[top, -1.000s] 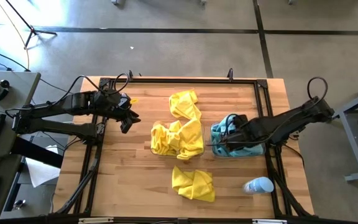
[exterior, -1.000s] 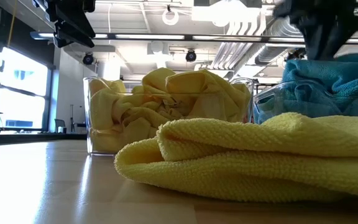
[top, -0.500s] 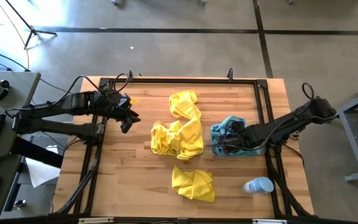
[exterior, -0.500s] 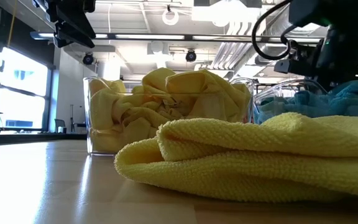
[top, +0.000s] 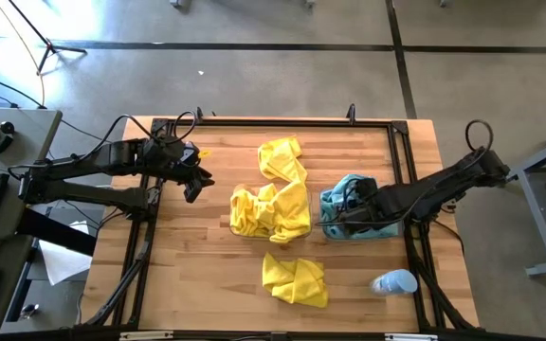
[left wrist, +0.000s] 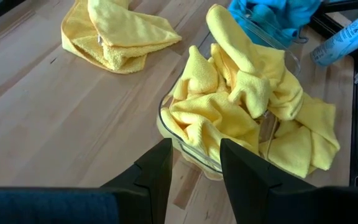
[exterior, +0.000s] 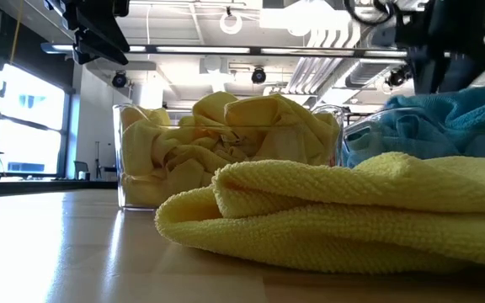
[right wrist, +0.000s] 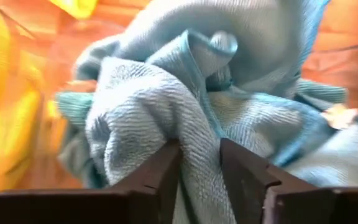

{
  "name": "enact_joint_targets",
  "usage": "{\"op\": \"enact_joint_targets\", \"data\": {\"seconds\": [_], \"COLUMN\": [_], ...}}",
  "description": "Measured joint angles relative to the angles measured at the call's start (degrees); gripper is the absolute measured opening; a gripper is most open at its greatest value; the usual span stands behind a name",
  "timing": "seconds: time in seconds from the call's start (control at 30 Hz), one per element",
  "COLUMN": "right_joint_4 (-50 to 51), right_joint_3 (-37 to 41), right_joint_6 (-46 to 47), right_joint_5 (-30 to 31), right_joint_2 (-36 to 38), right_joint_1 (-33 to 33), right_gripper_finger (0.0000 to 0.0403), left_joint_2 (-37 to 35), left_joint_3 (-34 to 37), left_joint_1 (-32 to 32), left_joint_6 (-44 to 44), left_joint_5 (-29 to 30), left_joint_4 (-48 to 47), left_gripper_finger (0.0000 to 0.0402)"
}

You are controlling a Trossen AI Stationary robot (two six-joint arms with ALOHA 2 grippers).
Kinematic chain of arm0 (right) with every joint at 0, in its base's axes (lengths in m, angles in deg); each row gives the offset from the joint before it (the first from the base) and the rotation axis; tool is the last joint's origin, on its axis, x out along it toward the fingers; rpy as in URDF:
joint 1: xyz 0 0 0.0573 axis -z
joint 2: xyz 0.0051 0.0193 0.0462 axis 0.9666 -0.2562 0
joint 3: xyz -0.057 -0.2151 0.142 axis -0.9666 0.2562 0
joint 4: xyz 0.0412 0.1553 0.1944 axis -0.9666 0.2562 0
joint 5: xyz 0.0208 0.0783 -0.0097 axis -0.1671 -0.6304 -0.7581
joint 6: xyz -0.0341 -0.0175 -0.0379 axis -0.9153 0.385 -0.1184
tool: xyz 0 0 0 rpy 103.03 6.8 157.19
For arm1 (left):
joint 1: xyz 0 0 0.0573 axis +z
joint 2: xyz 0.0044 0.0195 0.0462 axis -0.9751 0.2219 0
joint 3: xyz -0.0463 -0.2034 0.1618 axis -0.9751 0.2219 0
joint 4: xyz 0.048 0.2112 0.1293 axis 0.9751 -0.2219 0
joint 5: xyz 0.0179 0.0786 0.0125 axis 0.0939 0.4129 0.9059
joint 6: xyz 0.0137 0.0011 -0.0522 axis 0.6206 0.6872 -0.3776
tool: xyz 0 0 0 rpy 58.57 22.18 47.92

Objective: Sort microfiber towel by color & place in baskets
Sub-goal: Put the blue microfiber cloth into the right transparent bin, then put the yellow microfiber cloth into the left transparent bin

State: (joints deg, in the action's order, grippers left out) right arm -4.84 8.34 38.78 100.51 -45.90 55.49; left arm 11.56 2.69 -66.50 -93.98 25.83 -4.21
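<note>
Teal towels (top: pixel 349 194) fill the right basket (top: pixel 363 232), and from the high view I see the right end effector (top: pixel 346 214) down inside that pile. Only the right wrist view shows the grip itself: the two fingers (right wrist: pixel 244 177) stand a little apart with a fold of teal cloth (right wrist: pixel 142 118) between them, though I cannot say for sure that they are pinching it. The low view cuts this end effector off at the top edge, above the teal heap (exterior: pixel 453 114).

The left basket (top: pixel 254 230) is heaped with yellow towels (top: pixel 273 208), some spilling over its far rim. One more yellow towel (top: pixel 294 279) lies loose on the counter (top: pixel 197 275) near the front edge; in the low view it blocks most of what lies behind it. A white and light-blue bottle (top: pixel 394 282) lies beside it to the right.

The left end effector (top: pixel 195 182) hovers over bare counter well to the left of the baskets, its fingers (left wrist: pixel 157 174) apart and empty, as the left wrist view shows. Open wood runs along that whole left side, inside the black frame (top: pixel 273 121).
</note>
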Motion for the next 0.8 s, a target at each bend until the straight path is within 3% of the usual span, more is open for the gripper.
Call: {"op": "enact_joint_targets", "data": {"seconds": [0.17,0.33,0.53,0.8], "right_joint_4": [7.7,8.9,6.6,3.7], "right_joint_3": [-8.3,-13.2,-14.5,-14.5], "right_joint_6": [0.0,-2.7,-4.6,-9.5], "right_joint_5": [1.2,6.8,12.0,13.6], "right_joint_2": [0.0,0.0,0.0,0.0], "right_joint_1": [-0.1,-0.1,0.6,5.3], "right_gripper_finger": [0.0143,0.0171,0.0181,0.0181], "left_joint_2": [0.0,0.0,0.0,3.3], "left_joint_3": [0.0,0.0,0.0,0.0], "left_joint_1": [0.0,0.0,0.0,0.7], "left_joint_6": [0.0,0.0,-0.4,-2.9], "left_joint_5": [0.0,0.0,0.0,0.4], "left_joint_4": [0.0,0.0,0.3,8.0], "left_gripper_finger": [0.0122,0.0122,0.0122,0.0122]}}
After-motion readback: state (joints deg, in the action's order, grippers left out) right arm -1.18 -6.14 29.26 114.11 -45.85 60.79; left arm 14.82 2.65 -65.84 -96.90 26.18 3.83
